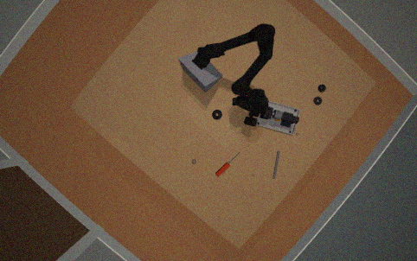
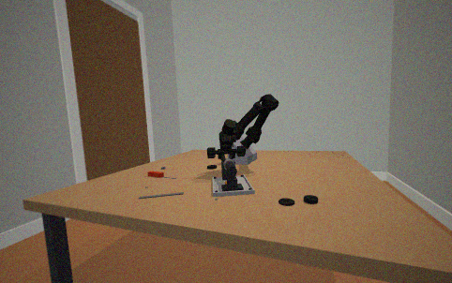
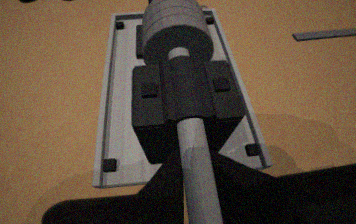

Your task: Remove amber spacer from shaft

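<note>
My gripper (image 1: 258,111) (image 3: 188,155) is shut on the pale grey shaft (image 3: 192,137), just outside the dark bearing block (image 1: 267,113) (image 3: 187,92). The shaft passes through that block into a stack of grey round spacers (image 3: 175,32). The big black housing block (image 1: 289,119) (image 2: 230,174) stands at the far end of the grey base plate (image 1: 277,129) (image 2: 248,189) (image 3: 117,120). A small amber patch (image 1: 277,120) (image 2: 226,182) shows low beside the housing. I cannot tell whether it is still on the shaft. It does not show in the wrist view, where the spacers hide most of the housing.
A red-handled screwdriver (image 1: 222,168) (image 2: 156,174) and a grey bar (image 1: 276,164) (image 2: 161,195) (image 3: 325,35) lie beside the fixture. Two black rings (image 1: 322,88) (image 1: 317,100) lie beyond it. Another black ring (image 1: 217,114) (image 2: 212,167) lies near the arm's base (image 1: 201,75).
</note>
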